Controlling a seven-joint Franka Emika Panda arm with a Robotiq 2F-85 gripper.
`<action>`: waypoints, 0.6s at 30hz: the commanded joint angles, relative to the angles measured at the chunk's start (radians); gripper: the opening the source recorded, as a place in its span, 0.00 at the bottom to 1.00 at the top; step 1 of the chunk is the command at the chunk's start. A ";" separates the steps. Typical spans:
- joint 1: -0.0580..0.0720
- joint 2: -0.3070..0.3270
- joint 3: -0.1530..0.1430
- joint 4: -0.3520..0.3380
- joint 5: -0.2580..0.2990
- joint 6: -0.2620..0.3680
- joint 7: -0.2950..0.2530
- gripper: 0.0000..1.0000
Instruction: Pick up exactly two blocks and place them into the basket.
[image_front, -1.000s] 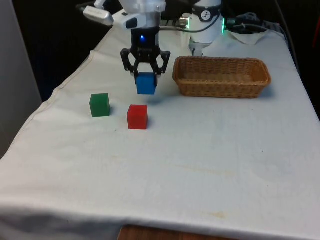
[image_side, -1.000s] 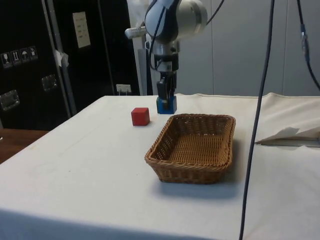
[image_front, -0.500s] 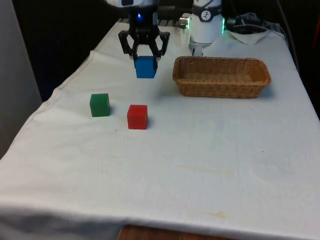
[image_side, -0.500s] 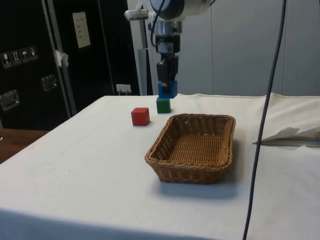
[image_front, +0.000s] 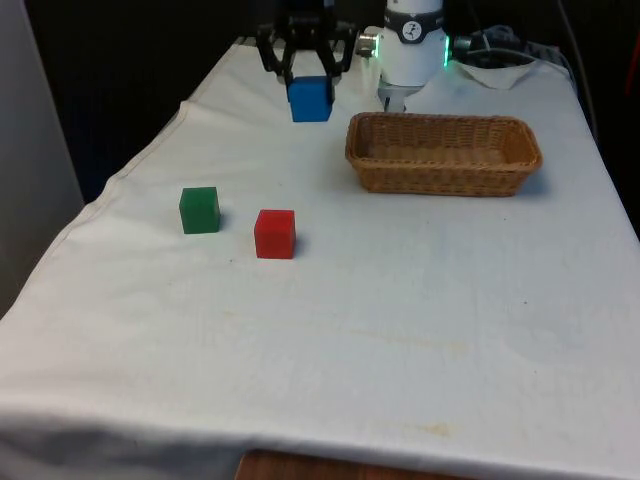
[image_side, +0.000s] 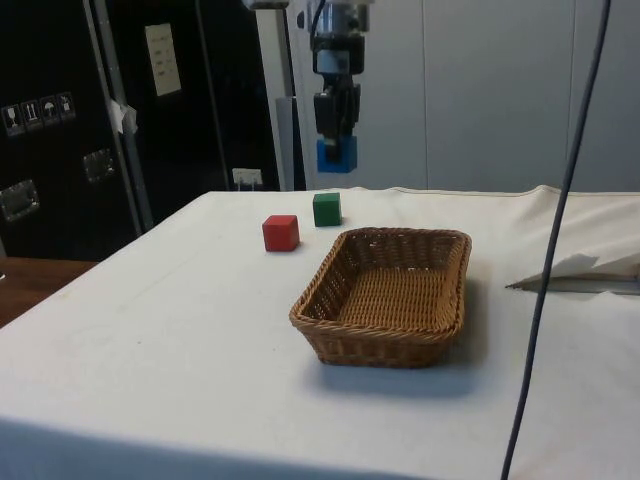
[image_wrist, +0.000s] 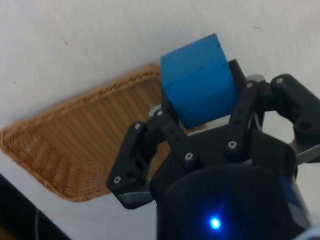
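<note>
The gripper (image_front: 309, 82) has its fingers clamped on the blue block (image_front: 311, 99), holding it high above the table (image_front: 400, 300) near the far edge, just to the front view's left of the wicker basket (image_front: 442, 152). The basket's long axis runs along that far edge. The green block (image_front: 200, 210) and red block (image_front: 275, 233) sit apart on the cloth toward the left edge.

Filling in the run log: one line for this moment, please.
gripper: shut on blue block, raised | basket: empty | red block, green block: on table
</note>
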 joint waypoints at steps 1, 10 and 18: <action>0.003 -0.016 0.003 -0.012 -0.041 0.000 0.037 0.04; 0.002 -0.100 0.042 -0.058 -0.147 -0.013 0.140 0.04; 0.003 -0.149 0.082 -0.067 -0.200 -0.045 0.209 0.04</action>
